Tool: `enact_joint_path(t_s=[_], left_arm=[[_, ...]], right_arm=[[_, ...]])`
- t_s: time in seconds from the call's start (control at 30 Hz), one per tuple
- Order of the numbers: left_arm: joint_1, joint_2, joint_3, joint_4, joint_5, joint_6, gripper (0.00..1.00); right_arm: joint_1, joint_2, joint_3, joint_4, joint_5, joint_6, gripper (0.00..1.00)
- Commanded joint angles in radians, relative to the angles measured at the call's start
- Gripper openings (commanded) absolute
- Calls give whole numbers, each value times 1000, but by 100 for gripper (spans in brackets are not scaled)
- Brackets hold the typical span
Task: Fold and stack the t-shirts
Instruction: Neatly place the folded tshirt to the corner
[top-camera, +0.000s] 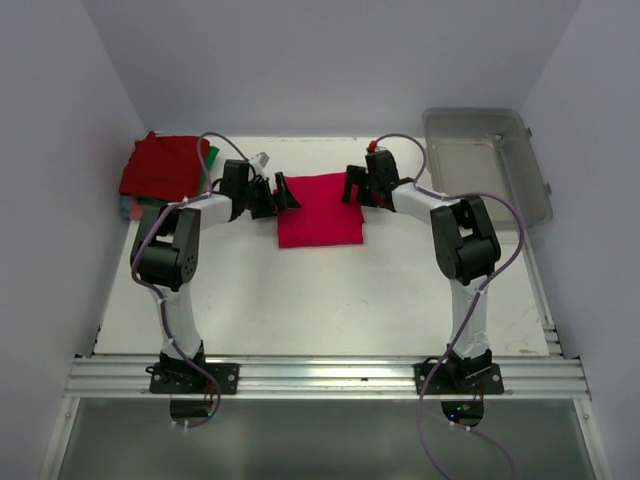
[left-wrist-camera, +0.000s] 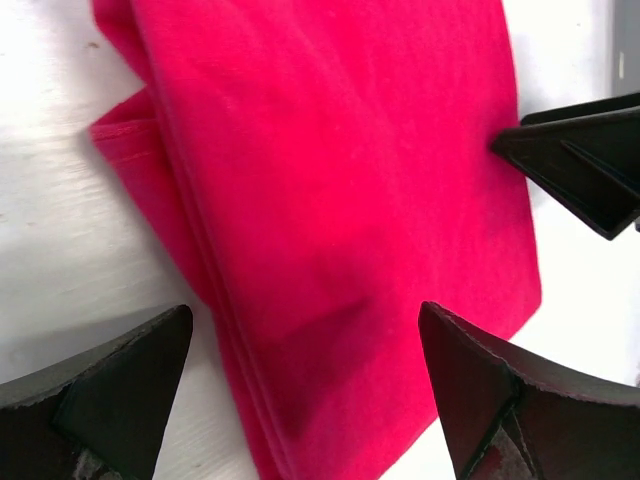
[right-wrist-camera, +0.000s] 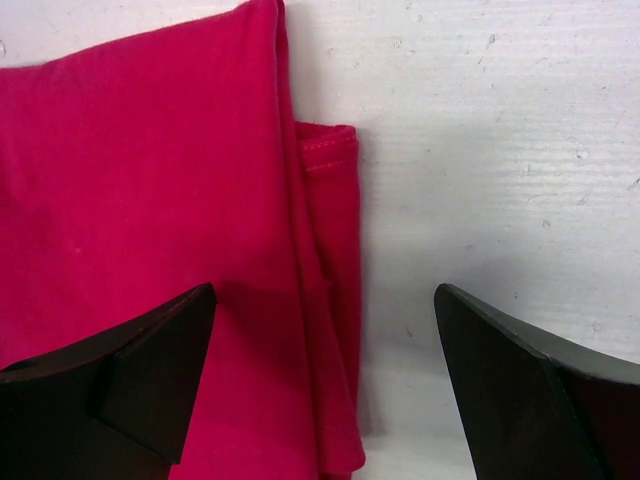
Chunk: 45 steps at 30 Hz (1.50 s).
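Your left tool (left-wrist-camera: 305, 320) and right tool (right-wrist-camera: 325, 290), both spread, flank the folded crimson-pink t-shirt (top-camera: 320, 215); you have yet to place it on the stack (top-camera: 160, 165).

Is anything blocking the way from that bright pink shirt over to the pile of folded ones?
Only the left gripper itself, open at the left edge of the pink shirt, sits between it and the stack at the far left corner.

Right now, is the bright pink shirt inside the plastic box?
No, the pink t-shirt lies folded on the table, well apart from the plastic box.
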Motion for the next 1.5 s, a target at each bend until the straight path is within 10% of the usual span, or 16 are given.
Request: enact_joint_path(t_s=[0.0,0.3,0.53,0.77,1.3,1.47], left_arm=[[3,50,-7,10,72,-25,100],[-23,96,-12,16,126,-50,100],[-89,124,-32,57,136,-82,100],[-95,104,-72,79,123,-91,100],[-138,234,-3,86,122,-136,97],[-155,268,46,123,189,-160,47]], right_arm=[[-6,10,5,1,-28,22,95],[-6,-21,-53,10,-89,65,90],[1,-56,-148,54,-151,103,66],[1,-56,-178,61,-177,111,0],[1,-48,-175,53,-178,110,0],[1,-55,-181,56,-180,105,0]])
